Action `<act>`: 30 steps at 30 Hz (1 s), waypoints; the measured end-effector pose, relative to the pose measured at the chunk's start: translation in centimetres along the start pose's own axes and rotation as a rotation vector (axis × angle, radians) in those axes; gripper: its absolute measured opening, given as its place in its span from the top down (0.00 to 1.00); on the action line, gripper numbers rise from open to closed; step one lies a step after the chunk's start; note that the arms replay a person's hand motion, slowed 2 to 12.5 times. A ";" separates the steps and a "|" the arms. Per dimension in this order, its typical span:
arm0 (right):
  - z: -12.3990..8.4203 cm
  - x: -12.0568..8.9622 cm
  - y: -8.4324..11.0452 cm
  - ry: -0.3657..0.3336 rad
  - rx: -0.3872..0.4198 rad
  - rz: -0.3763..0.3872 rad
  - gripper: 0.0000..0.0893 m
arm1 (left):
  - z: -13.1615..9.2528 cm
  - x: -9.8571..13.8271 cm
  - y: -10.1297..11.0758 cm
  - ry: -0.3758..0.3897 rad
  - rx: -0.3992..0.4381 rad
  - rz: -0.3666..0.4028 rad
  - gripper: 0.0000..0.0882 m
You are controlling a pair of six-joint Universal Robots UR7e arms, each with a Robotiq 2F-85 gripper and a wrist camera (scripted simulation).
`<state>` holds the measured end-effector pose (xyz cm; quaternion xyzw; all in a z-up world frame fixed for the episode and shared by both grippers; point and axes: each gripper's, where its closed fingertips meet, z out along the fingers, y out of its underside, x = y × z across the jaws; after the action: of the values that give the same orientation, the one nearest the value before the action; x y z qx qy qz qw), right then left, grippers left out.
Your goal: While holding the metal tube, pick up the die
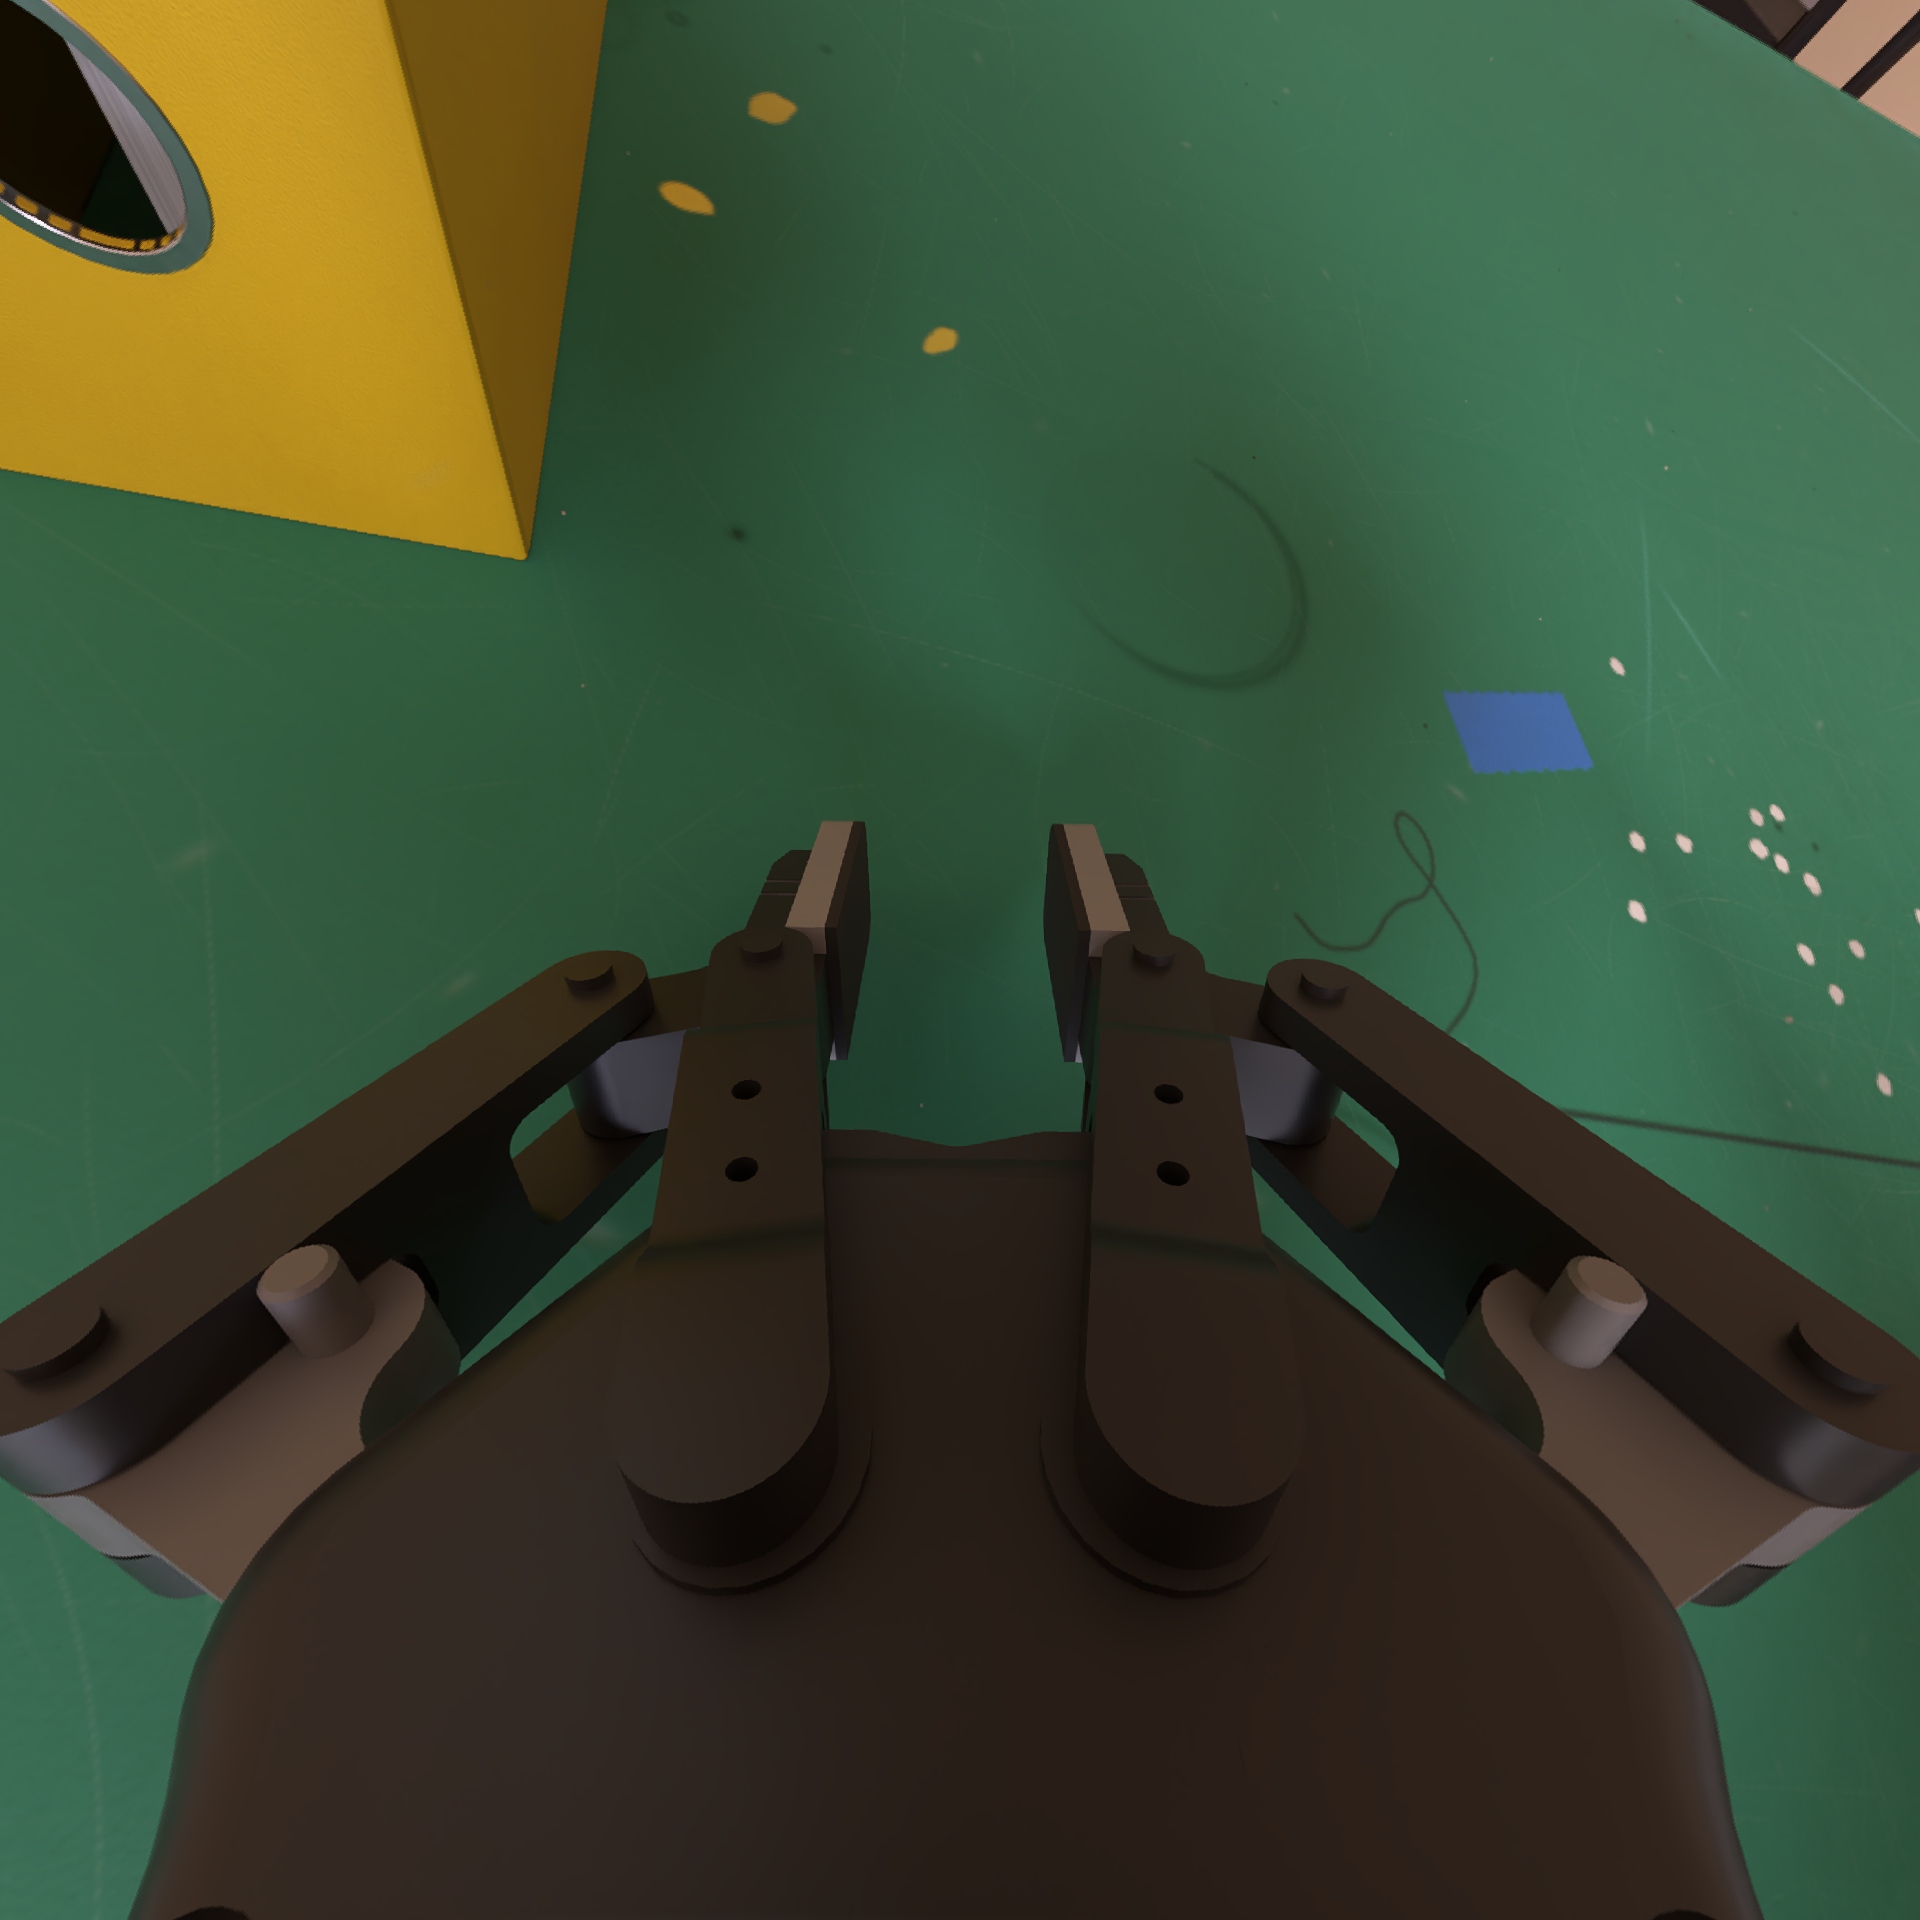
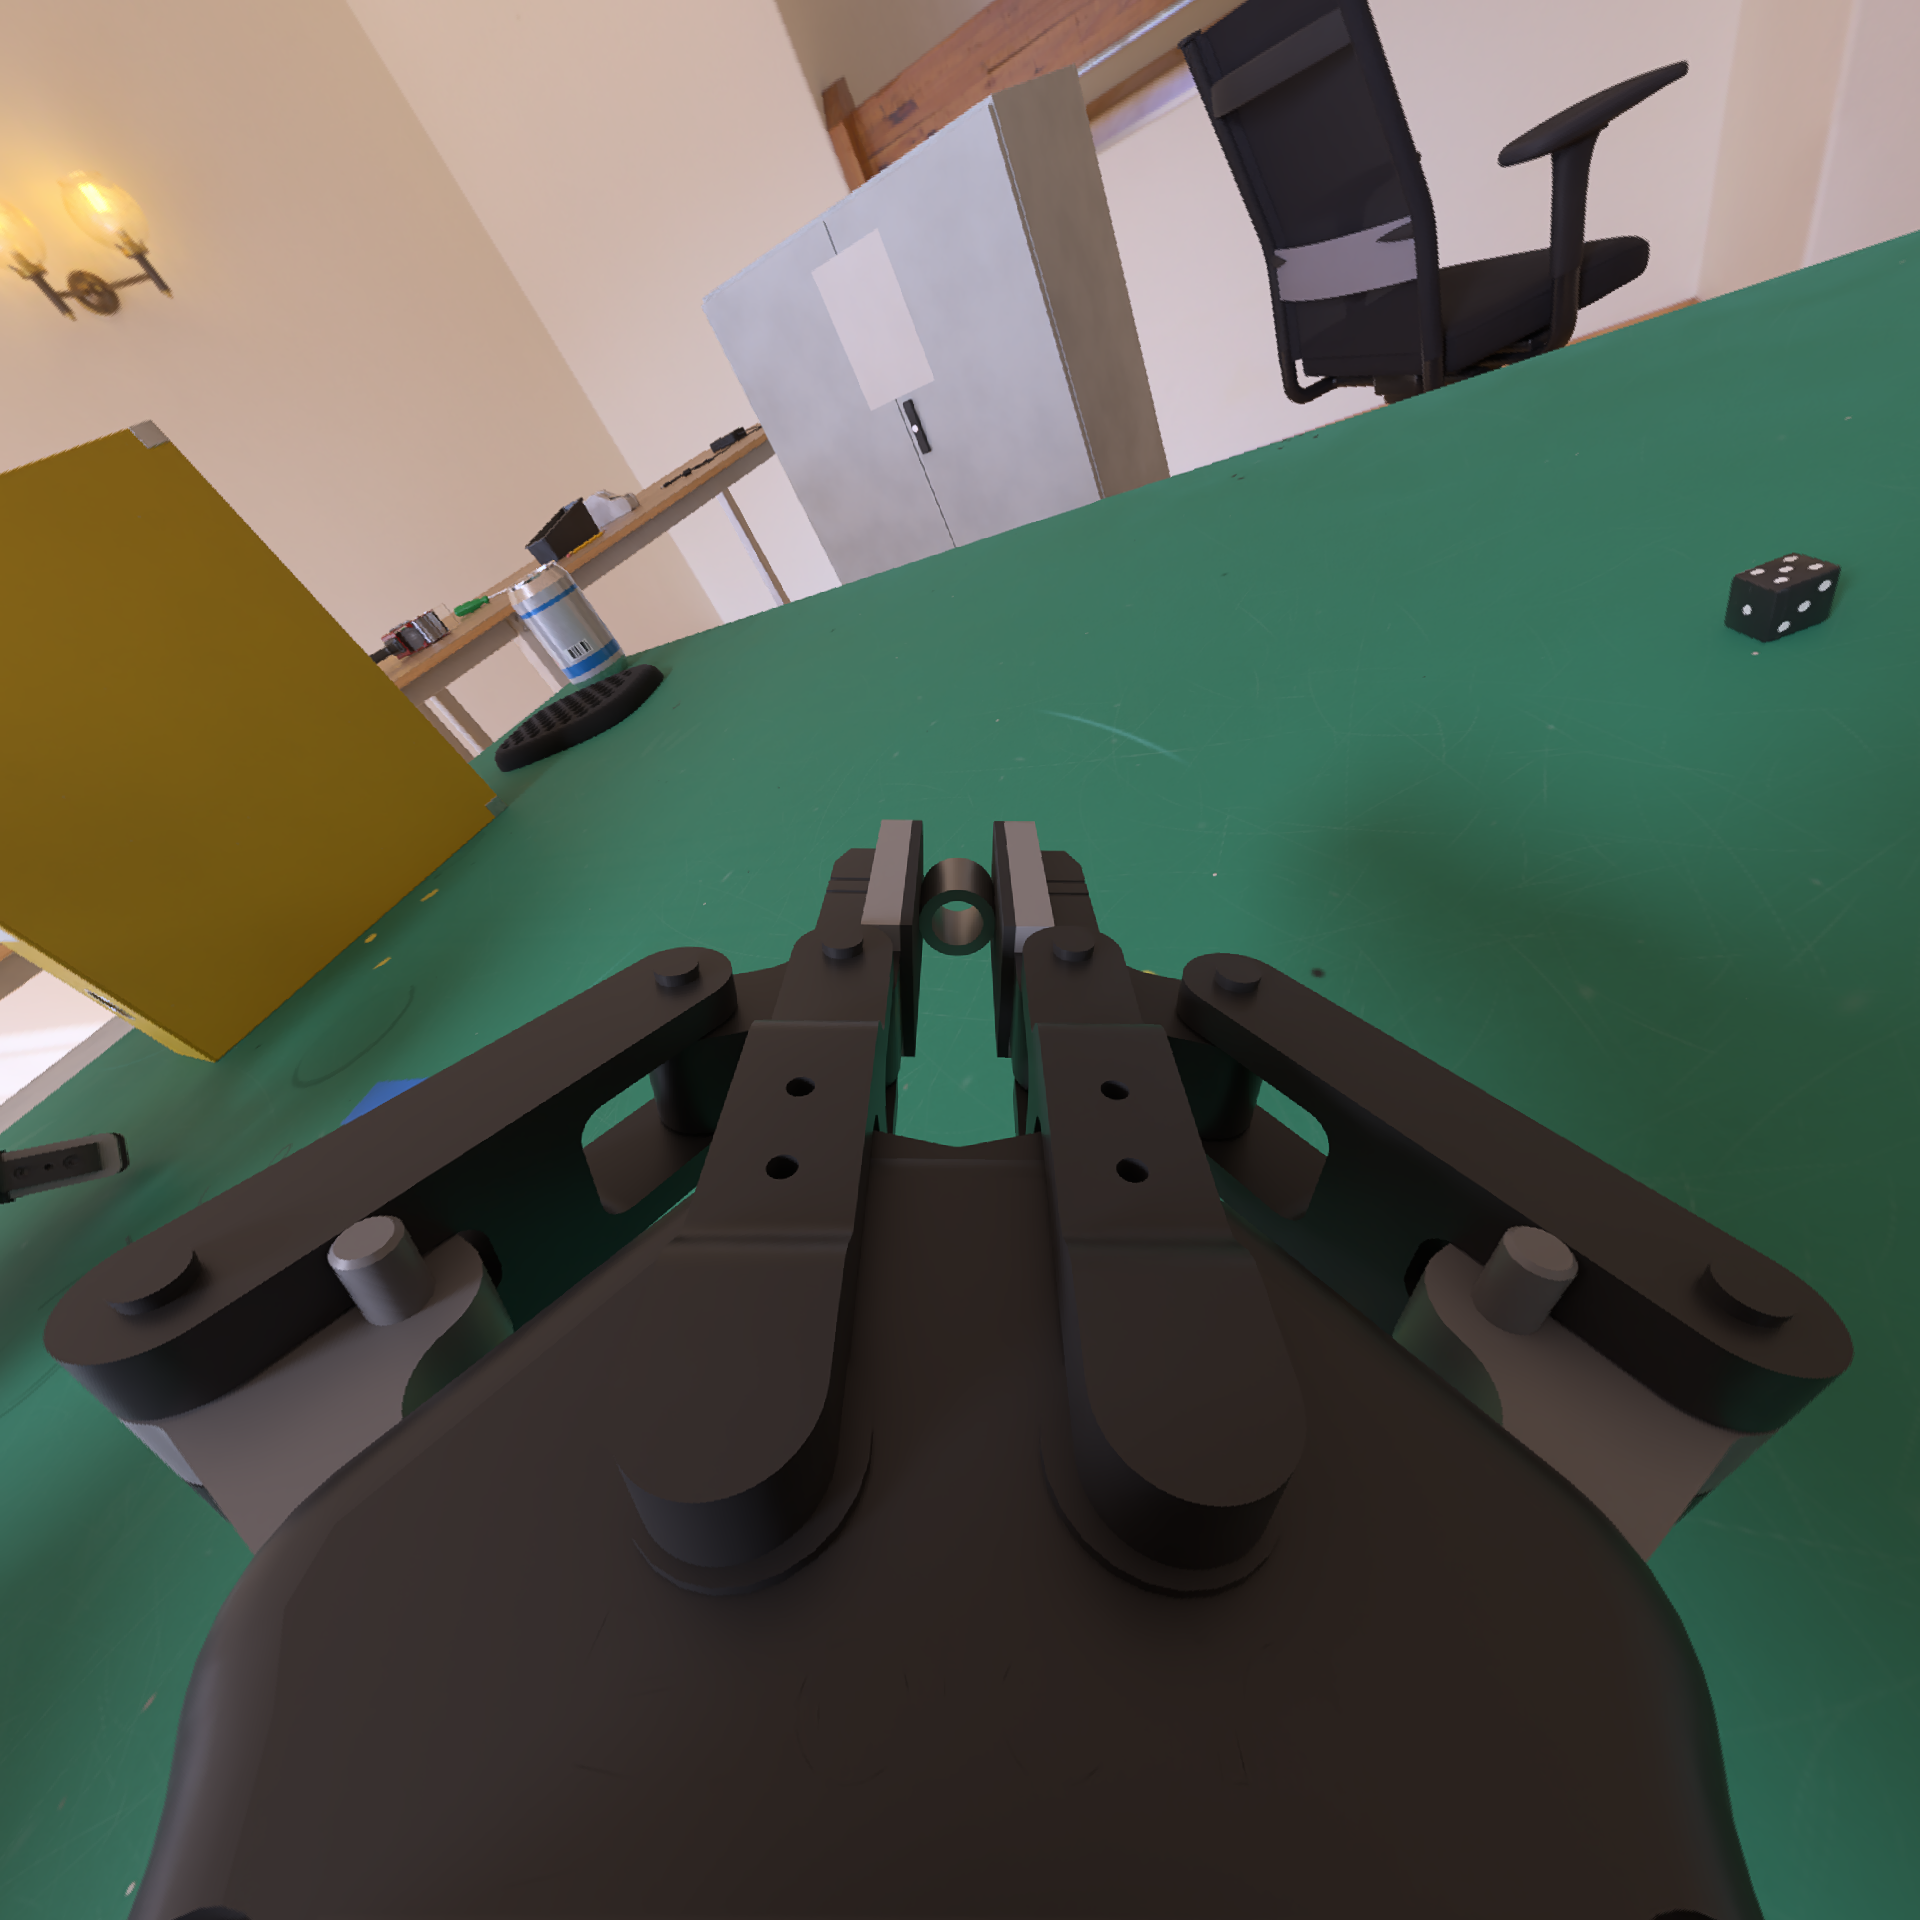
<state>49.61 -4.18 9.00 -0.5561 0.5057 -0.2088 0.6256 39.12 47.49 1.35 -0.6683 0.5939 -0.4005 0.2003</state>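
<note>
In the right wrist view my right gripper [image 2: 957, 883] is shut on a short dark metal tube [image 2: 957, 909], seen end-on between the pads, held above the green table [image 2: 1351, 727]. The black die [image 2: 1781, 595] with white dots lies on the table far to the right, well apart from the gripper. In the left wrist view my left gripper [image 1: 956, 883] is open and empty, pointing down at bare green table [image 1: 1039, 416]. The die and tube do not show in the left wrist view.
A big yellow box [image 1: 260, 312] with a round hole stands at the upper left; it also shows in the right wrist view [image 2: 187, 727]. A can [image 2: 566, 623] and a black ribbed pad [image 2: 577, 717] sit at the far table edge. A blue patch [image 1: 1517, 732] marks the table.
</note>
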 end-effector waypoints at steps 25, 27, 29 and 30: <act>0.1 -0.1 0.1 -0.011 -0.006 0.004 0.87 | 0.3 0.8 -1.1 -0.021 0.035 0.051 0.62; 0.1 -0.1 0.1 -0.014 -0.005 0.005 0.87 | 0.5 1.7 -1.9 -0.005 0.059 0.056 0.62; 0.0 -0.1 0.0 -0.018 -0.003 0.007 0.87 | 0.8 3.0 -3.1 0.025 0.089 0.059 0.62; 0.0 -0.2 0.0 -0.020 -0.002 0.007 0.87 | 0.9 3.9 -3.7 0.049 0.104 0.060 0.61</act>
<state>49.56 -4.03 9.04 -0.5570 0.5015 -0.2004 0.6310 42.09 44.37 4.70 -0.6289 0.5969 -0.4407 0.2322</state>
